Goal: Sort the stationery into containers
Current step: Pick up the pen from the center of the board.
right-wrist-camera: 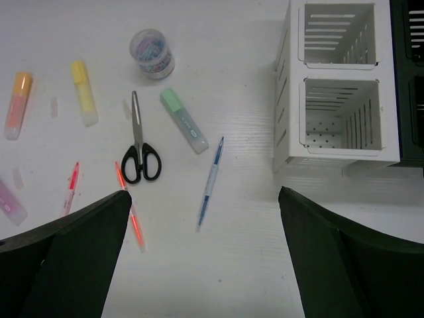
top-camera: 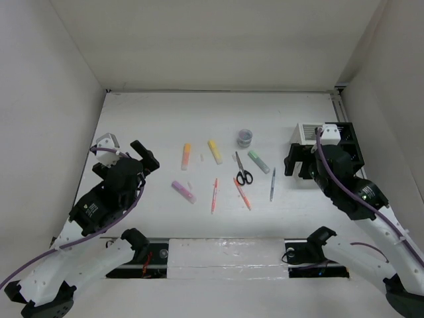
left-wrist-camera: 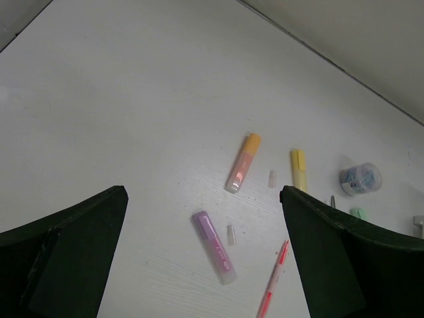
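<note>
The left arm is folded back over the table's left side, elbow low, wrist raised and turned toward the middle. Its left gripper [top-camera: 144,158] hangs above bare white table [top-camera: 165,119], fingers spread wide and holding nothing; its wrist view looks down on the chunky orange highlighter [left-wrist-camera: 242,163], the yellow highlighter [left-wrist-camera: 299,169] and the purple highlighter [left-wrist-camera: 214,246].

The right arm reaches forward along the right side, wrist bent down. The right gripper [top-camera: 296,162] hovers just in front of the white slotted square organiser box [right-wrist-camera: 286,99], claw also spread and empty. The black organiser box [top-camera: 352,142] touches the white one on its right.

All the stationery lies loose in mid-table, outside both boxes: the black-handled scissors [right-wrist-camera: 138,142], the green highlighter [right-wrist-camera: 183,121] just beside them, the dark blue pen [right-wrist-camera: 211,182], two thin orange-red pens [right-wrist-camera: 71,189] [right-wrist-camera: 130,214], and the small grey round tub of clips [right-wrist-camera: 153,53] standing farthest back
</note>
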{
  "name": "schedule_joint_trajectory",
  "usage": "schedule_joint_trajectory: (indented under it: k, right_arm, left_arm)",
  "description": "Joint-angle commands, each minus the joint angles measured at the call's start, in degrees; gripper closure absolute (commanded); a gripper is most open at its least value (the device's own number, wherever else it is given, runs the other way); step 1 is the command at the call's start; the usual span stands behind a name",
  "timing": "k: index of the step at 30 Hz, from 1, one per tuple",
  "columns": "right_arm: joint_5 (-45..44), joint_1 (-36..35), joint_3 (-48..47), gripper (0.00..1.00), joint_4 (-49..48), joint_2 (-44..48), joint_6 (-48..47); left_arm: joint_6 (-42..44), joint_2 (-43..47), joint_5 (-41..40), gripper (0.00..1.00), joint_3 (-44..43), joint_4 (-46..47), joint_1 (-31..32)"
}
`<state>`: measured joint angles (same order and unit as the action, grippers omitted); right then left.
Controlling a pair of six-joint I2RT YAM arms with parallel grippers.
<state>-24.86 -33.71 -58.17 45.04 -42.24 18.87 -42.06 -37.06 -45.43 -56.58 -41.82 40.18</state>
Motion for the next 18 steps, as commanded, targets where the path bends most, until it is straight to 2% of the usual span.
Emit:
schedule_joint_trajectory:
  k: [1,4,9,11,16,18]
  right_arm:
    - [-1.94,-0.56,-2.38,0.01,-0.65,-0.39,2.83]
    - [2.44,-0.56,-0.19,0.01,-3.29,0.31,2.31]
    - [2.45,-0.56,0.42,0.01,-0.48,-7.85,6.78]
    - [5.43,-0.56,1.65,0.01,-2.15,-10.04,7.49]
    - [4.21,-0.56,4.29,0.01,-2.94,-18.13,10.92]
    - [7.27,0.49,5.61,0.02,-4.43,-19.98,10.92]
  left_arm:
    - [-0.30,-0.03,-0.89,0.00,0.06,1.13,0.33]
    - [0.22,-0.03,-0.89,0.00,0.06,1.13,0.33]
    - [0.84,-0.03,-0.36,0.00,0.06,1.66,0.33]
    - [0.84,-0.03,0.17,0.00,0.06,1.66,0.33]
    - [2.24,-0.03,2.00,0.00,0.59,2.27,0.33]
    - [3.56,0.50,3.32,0.00,0.59,3.33,0.33]
